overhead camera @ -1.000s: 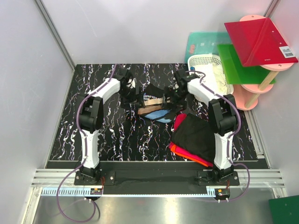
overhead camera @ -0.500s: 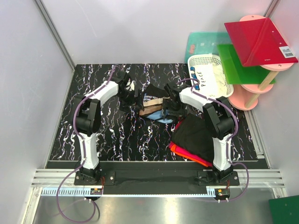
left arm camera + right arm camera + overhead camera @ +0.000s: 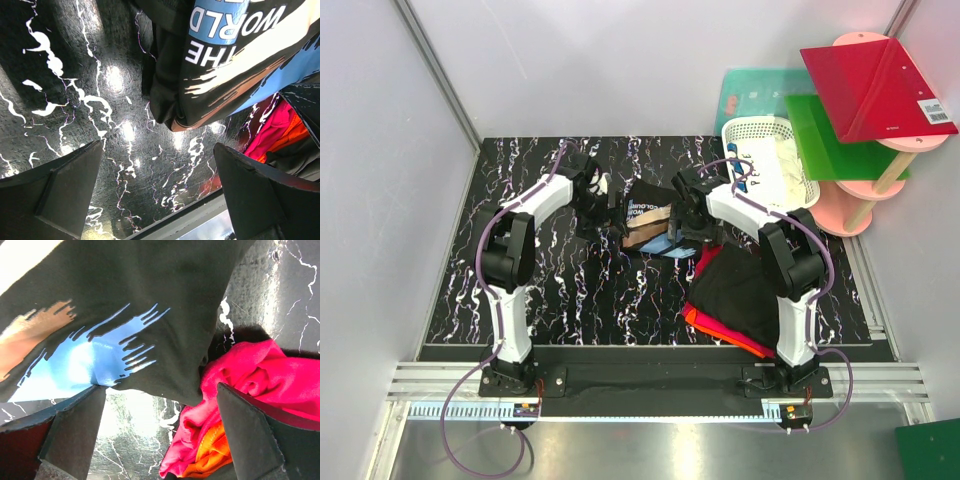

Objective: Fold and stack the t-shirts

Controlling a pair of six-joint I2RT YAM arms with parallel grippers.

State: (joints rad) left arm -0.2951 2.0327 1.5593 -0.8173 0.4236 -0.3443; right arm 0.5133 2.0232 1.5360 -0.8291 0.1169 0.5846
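The printed tee [image 3: 650, 224] is lying at centre frame, being flanked by the left gripper [image 3: 160, 170] and right gripper [image 3: 155, 412], both being held wide and empty. Soft and limp, it is likely best pinched at opposite edges.

A black cloth t-shirt [image 3: 150, 300] with blue-and-tan brushstroke print touches a crumpled pink-red tee [image 3: 250, 375], orange cloth [image 3: 212, 455] beneath, on the black marbled table [image 3: 280, 285].
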